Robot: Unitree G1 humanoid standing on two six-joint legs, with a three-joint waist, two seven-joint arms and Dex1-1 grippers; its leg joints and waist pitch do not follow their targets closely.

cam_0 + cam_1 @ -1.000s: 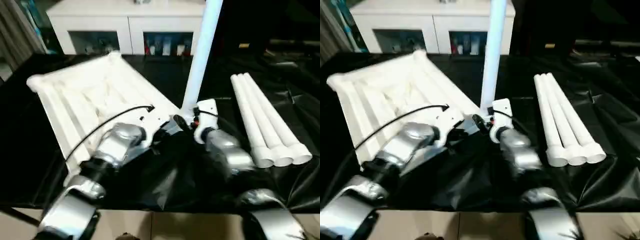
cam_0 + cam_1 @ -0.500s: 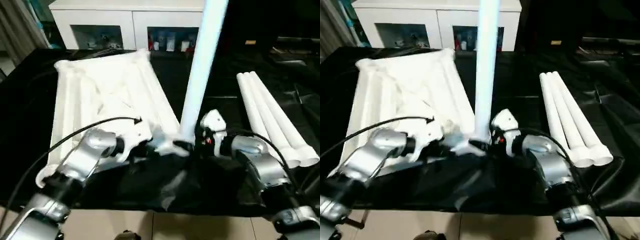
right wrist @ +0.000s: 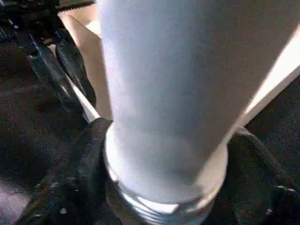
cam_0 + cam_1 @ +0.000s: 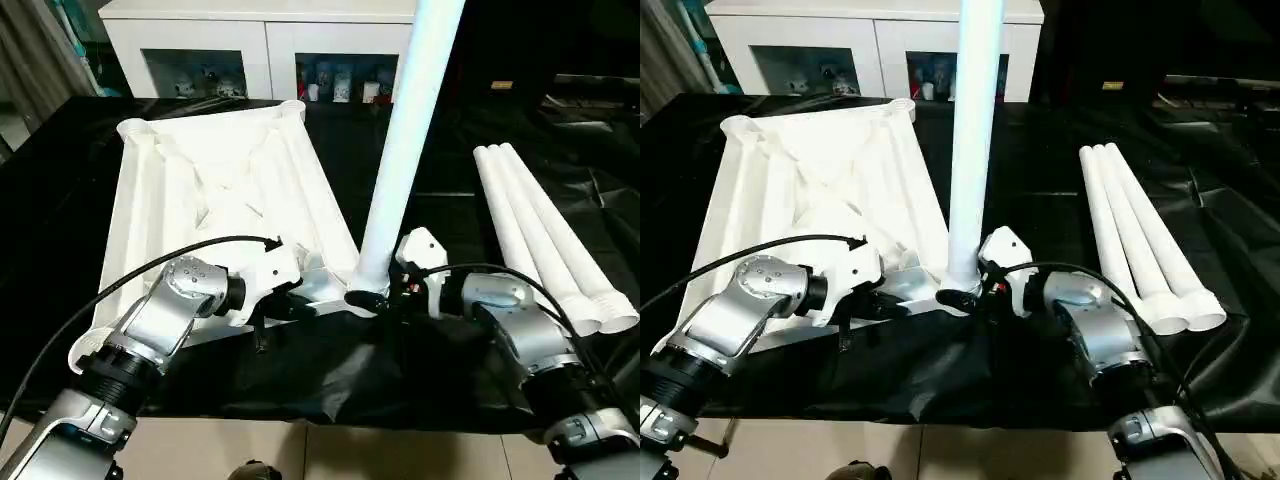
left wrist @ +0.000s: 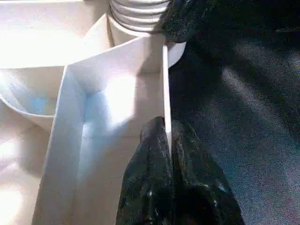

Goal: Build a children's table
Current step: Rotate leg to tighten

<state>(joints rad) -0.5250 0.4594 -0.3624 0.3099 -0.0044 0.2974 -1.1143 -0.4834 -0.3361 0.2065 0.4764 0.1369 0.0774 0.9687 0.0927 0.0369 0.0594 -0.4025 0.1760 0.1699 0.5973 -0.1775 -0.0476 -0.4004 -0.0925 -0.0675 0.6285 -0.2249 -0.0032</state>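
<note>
Plastic dominates the scene: a large white rectangular table top point(image 4: 215, 200) lies upside down on the black-covered bench point(image 4: 60, 230), its X-ribbed underside facing up and round sockets showing at its corners. At the near corner on the robot's right side, one long white tapered tubular leg point(image 4: 405, 150) stands nearly upright, leaning slightly, with its ribbed lower end sitting at the corner socket point(image 5: 140, 14).

The right end effector point(image 4: 388, 298) grips this leg just above its base; in the right wrist view its black fingers point(image 3: 70, 187) are spread around the tube, one on each side, pressed against it. The left end effector point(image 4: 285, 305) holds the near edge of the table top beside that same corner; in the left wrist view its black fingers point(image 5: 159, 187) are pressed together on the thin white rim wall point(image 5: 165, 93), pinching it. The other arm's dark fingertip shows at the socket just beyond.

Three more white tapered legs point(image 4: 540, 235) lie side by side, touching one another, on the black cover well to the robot's right of the table top, their wider ribbed ends toward the robot.

Behind the bench stands a white cabinet with glass-fronted compartments point(image 4: 260, 50) holding small items too small to identify.
</note>
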